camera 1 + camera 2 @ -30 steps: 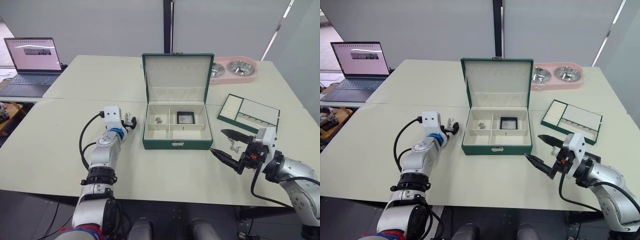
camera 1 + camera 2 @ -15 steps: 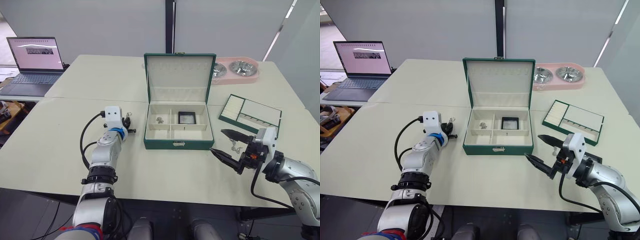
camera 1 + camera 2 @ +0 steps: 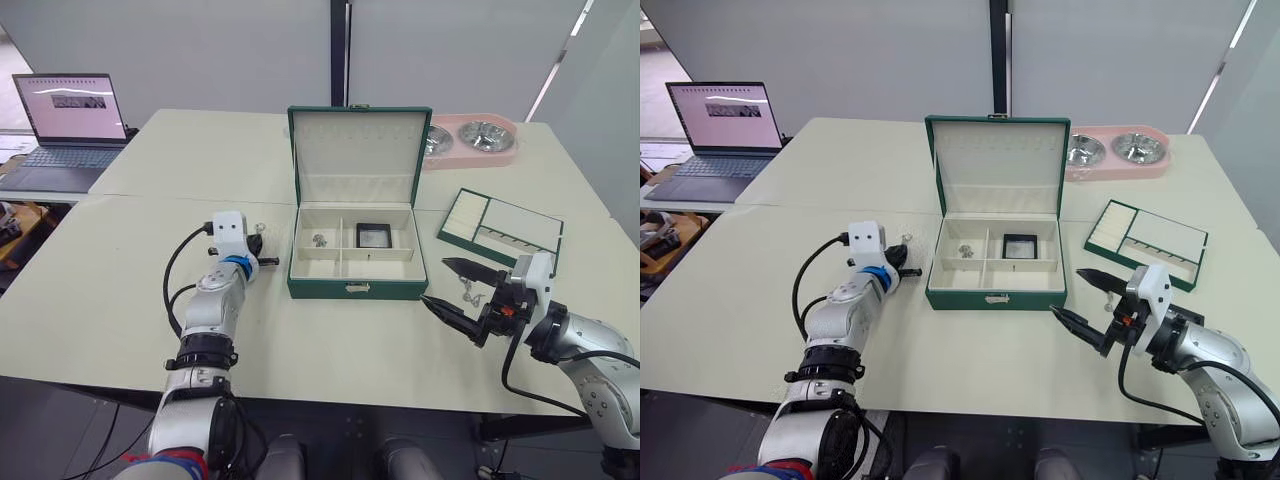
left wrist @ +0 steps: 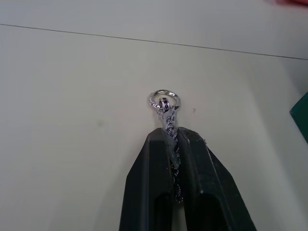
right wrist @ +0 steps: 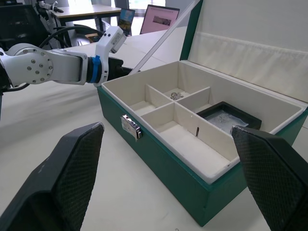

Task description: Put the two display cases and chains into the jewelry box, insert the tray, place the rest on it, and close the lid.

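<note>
A dark green jewelry box [image 3: 352,250] sits open at the centre of a pale table [image 3: 120,300], its lid [image 3: 357,150] standing upright at the box's 12 o'clock side. Inside, one display case [image 3: 372,235] lies in the far right compartment and a small silver chain [image 3: 318,240] lies in the far left one; the two near compartments look empty. At the box's 9 o'clock, just beside its wall, the left gripper [image 4: 172,137] is pinched closed on a second chain [image 4: 166,113], whose ring clasp pokes out past the black fingertips above bare tabletop. At the box's 4 o'clock, close by its near right corner, the right gripper [image 3: 447,288] hovers with its fingers spread wide and holding nothing; another chain [image 3: 467,292] lies on the table between those fingers. The tray [image 3: 498,227] rests at the box's 3 o'clock, and a pink double pet bowl [image 3: 470,138] sits at 1 o'clock. A laptop [image 3: 68,125] stands open at 10 o'clock. The step in hand appears to be loading chains into the box: the left arm likely needs to carry its chain toward 3 o'clock, over the wall, and release it in a compartment. I cannot find a second display case.
</note>
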Robot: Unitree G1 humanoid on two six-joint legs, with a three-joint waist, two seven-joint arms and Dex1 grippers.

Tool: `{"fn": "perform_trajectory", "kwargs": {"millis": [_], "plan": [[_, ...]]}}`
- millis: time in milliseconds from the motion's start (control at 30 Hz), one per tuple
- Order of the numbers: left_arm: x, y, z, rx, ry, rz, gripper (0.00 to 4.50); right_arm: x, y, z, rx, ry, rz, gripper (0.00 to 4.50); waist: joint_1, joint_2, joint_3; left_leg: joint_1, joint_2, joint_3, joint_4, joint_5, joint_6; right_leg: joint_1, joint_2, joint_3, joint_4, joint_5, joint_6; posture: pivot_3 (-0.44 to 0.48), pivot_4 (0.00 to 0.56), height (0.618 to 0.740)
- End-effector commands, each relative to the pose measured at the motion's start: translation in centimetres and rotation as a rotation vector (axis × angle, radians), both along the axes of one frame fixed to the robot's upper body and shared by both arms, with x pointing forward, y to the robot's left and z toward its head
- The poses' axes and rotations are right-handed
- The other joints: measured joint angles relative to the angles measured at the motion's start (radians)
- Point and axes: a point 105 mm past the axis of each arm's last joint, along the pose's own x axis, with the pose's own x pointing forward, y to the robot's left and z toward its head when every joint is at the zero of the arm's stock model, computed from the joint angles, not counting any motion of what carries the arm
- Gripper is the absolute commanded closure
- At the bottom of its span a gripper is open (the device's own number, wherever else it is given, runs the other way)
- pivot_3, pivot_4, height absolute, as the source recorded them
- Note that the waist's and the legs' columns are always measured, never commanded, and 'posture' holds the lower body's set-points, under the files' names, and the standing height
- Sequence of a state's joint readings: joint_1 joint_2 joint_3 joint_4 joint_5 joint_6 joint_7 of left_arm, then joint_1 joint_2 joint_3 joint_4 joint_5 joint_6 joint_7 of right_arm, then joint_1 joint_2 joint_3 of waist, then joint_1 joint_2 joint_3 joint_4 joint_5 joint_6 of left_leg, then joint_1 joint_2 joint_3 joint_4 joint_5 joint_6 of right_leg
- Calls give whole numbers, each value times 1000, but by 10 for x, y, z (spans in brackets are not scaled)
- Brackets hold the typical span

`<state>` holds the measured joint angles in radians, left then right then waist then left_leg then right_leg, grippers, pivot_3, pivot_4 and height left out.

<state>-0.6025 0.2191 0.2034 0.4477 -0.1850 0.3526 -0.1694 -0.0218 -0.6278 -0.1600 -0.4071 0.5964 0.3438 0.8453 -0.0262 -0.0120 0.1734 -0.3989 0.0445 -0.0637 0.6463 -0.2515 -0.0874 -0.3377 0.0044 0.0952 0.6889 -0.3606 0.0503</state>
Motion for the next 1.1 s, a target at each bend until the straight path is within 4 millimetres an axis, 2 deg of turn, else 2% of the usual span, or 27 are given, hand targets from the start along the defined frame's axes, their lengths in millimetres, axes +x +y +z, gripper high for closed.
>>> {"fn": "perform_trajectory", "kwargs": {"millis": [33,333,467,567,700,900,1100], "plan": [[-10,3,28,-8,-92,-54,4481,-3,-4,18,-1,-56,1,0,0,0,0,0,0,0,0,1,-2,0,0,0,0,0,0,0,150,740],[-59,25,86,81,-204,-274,4481,-7,-4,31,-3,-70,22,0,-6,0,0,0,2,0,0,2,-3,-1,1,1,1,0,0,0,150,740],[-76,21,100,119,-199,-422,4481,-9,-1,33,-5,-70,34,0,-5,-1,1,0,2,0,0,0,0,-1,1,0,0,0,0,0,150,740],[-86,11,109,108,-196,-537,4481,-10,0,34,-7,-69,39,0,-3,-1,1,0,1,0,0,0,1,-1,1,0,0,0,0,0,150,740],[-95,-9,113,106,-175,-684,4481,-11,0,33,-6,-69,34,0,-3,-1,1,0,1,0,-1,0,1,-1,1,0,0,0,0,0,150,740],[-101,-39,103,120,-115,-833,4481,-15,-2,31,-1,-68,5,0,-3,-1,1,0,1,0,-1,-1,1,-1,1,0,-1,0,0,0,150,740],[-89,-66,90,148,-87,-923,4481,-19,-3,29,3,-68,-25,0,-3,-1,1,0,1,0,0,-1,1,-1,2,0,0,0,0,0,150,740]]}}
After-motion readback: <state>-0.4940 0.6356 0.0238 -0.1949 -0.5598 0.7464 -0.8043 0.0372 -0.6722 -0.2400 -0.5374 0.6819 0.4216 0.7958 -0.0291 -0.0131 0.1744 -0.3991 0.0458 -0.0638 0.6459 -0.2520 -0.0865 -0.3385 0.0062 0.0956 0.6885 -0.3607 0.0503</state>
